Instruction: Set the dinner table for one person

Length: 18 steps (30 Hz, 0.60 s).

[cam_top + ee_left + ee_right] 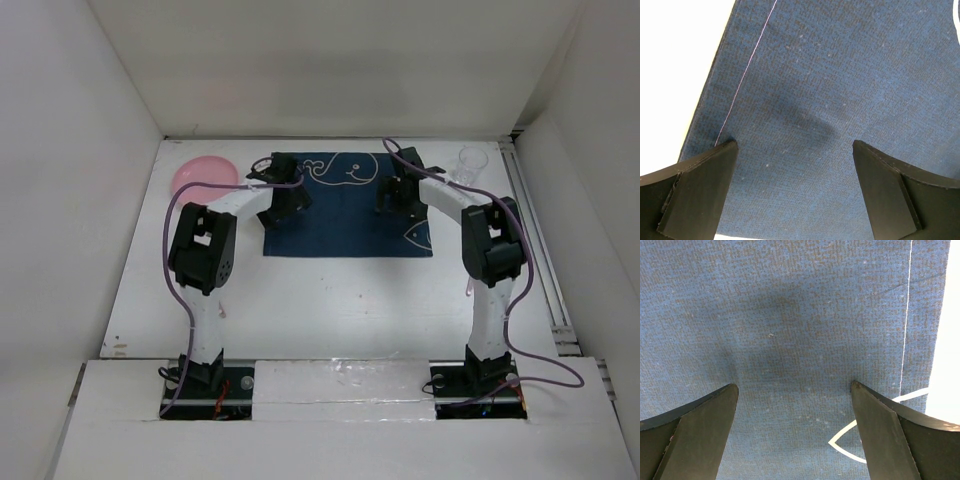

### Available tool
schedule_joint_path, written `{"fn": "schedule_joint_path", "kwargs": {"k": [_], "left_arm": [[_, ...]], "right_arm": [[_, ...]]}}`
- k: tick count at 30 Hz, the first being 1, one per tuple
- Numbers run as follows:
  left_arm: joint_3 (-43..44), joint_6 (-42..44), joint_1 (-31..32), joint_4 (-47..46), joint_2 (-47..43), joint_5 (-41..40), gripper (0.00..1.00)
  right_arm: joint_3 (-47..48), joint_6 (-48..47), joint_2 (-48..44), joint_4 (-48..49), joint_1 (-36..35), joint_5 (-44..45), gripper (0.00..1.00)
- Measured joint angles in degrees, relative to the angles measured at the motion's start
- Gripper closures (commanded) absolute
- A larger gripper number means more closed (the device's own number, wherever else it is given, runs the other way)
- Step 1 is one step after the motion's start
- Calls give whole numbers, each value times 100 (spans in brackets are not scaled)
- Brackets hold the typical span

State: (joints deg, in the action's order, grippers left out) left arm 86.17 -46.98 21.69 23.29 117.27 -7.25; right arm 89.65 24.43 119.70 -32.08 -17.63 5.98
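The white dinner table (pixel 330 300) carries a dark-blue placemat (pixel 345 220) with white whale and fish outlines near the far wall. My left gripper (pixel 283 205) is open just above the mat's left part; the left wrist view shows its fingers (pixel 700 185) spread over blue cloth (pixel 805 100) near the mat's left edge. My right gripper (pixel 395 200) is open just above the mat's right part; the right wrist view shows its fingers (pixel 890 430) spread over cloth (pixel 790 330) by a white fish outline (pixel 847 440). Neither holds anything.
A pink plate (pixel 203 177) lies on the table left of the mat, at the back left. A clear glass (pixel 472 163) stands right of the mat, at the back right. White walls close the table on three sides.
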Motion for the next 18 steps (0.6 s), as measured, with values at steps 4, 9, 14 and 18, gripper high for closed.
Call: {"fn": "schedule_joint_path", "kwargs": {"k": [4,9,14,18], "left_arm": [[-81,11,0,-31,-61,33,0],[-308,7,-2,-17,-229,133,0],[-289,22,-2,59,-238,162,0],[-111,48,-2,214,-151,162,0]], "right_arm": [[28,4,13,-11,-2,4,0],[59,24,33,-11,-4,4,0],[63,46,35,-7,-4,4,0],[61,70,35,-4,-26,11,0]]}}
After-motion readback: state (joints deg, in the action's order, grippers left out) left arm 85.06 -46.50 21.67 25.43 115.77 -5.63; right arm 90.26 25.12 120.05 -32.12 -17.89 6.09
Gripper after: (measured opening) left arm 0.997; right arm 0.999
